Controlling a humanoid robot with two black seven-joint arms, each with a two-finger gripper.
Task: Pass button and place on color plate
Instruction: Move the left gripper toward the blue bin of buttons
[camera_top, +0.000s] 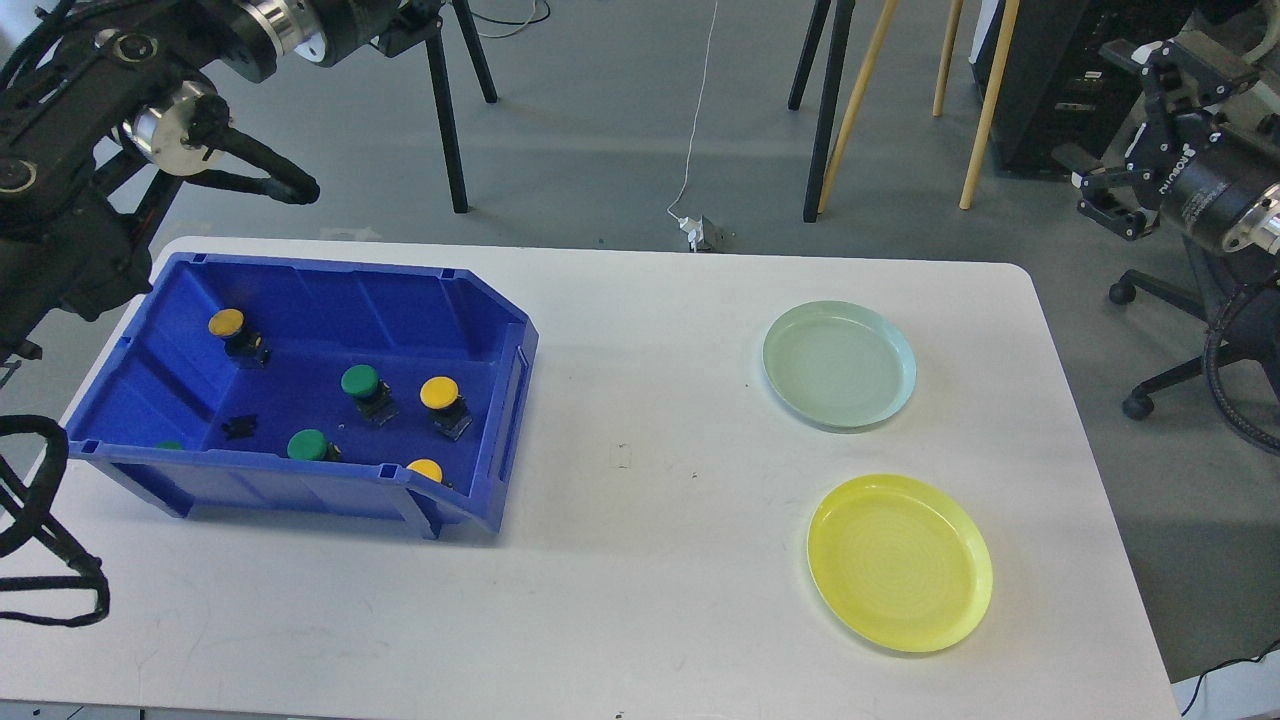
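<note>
Several buttons lie in a blue bin (480, 310) at the table's left. They include a yellow button (226, 323), a green button (360, 380) and another yellow button (439, 392). A pale green plate (840, 365) and a yellow plate (900, 562) sit empty at the right. My left gripper (415, 25) is high at the top edge, behind the bin, dark and partly cut off. Off the table's far right corner, my right gripper (1115, 135) hangs open and holds nothing.
A small loose black part (240, 427) lies on the bin floor. Black cables (50, 560) loop at the left edge over the table. Tripod legs (445, 120), wooden poles (850, 100) and a chair base (1160, 380) stand beyond the table.
</note>
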